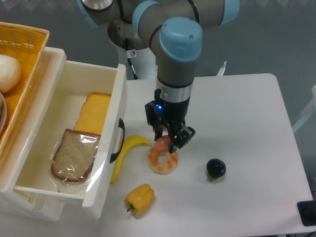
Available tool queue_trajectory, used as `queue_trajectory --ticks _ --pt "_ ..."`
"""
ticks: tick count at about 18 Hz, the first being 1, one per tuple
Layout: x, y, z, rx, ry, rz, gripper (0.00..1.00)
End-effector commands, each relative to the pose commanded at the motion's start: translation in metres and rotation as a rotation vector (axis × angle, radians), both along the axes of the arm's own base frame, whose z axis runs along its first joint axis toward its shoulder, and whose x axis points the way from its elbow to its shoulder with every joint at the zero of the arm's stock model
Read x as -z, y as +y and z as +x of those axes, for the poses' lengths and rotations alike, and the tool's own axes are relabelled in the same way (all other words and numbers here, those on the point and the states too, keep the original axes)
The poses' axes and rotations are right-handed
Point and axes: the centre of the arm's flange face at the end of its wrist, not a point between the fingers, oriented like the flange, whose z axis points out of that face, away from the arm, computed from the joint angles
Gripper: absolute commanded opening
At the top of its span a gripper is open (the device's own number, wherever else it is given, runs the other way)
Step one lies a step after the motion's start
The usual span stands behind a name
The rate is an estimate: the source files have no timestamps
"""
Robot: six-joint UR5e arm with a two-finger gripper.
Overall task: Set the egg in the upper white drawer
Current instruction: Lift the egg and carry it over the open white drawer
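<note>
The egg point(162, 144) is small and orange-brown and is held in the air by my gripper, well above an orange-white frosted ring point(163, 162) on the table. My gripper point(167, 139) points straight down over it, and its two dark fingers point(175, 140) flank the egg closely and appear shut on it. The upper white drawer point(116, 94) stands pulled open at the left, with its black curved handle point(119, 141) facing the gripper. Inside it lie a wrapped bread slice point(74, 155) and an orange-yellow slice point(94, 116).
A banana point(126, 150) lies between the drawer front and the ring. A yellow pepper point(139, 199) lies near the front edge and a dark round fruit point(216, 169) to the right. A yellow wicker basket point(24, 42) with a pale ball point(7, 71) stands behind the drawer.
</note>
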Motion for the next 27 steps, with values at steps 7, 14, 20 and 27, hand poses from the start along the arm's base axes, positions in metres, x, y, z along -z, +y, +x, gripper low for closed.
queue_trajectory --ticks 7,14,20,27 --pt "-0.026 -0.008 0.031 0.023 -0.058 0.045 0.42" --pt "-0.033 0.003 0.088 0.092 -0.082 0.045 0.43" --pt "-0.029 0.016 0.119 0.158 -0.085 0.035 0.43" --pt "-0.012 0.029 0.145 0.223 -0.089 0.001 0.43"
